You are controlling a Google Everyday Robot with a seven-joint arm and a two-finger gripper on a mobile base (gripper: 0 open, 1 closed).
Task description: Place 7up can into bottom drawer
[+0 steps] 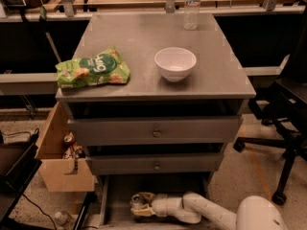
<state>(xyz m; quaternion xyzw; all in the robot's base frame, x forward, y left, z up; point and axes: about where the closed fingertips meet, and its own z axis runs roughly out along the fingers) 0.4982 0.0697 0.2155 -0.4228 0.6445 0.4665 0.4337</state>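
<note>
The bottom drawer (116, 191) of the grey cabinet stands pulled open, its flat floor in shadow. My gripper (140, 204) reaches into it from the right on a white arm (201, 210). Its fingers sit above and below the 7up can (137, 200), which lies on its side with its silver top facing the camera. The can is low over the drawer floor at its front middle; whether it touches the floor is not clear.
On the cabinet top lie a green snack bag (93, 68), a white bowl (175, 63) and a clear water bottle (192, 6). Two knobbed drawers (156, 133) are shut above. A tan cardboard box (60, 164) with cans stands at the left. An office chair (288, 128) stands right.
</note>
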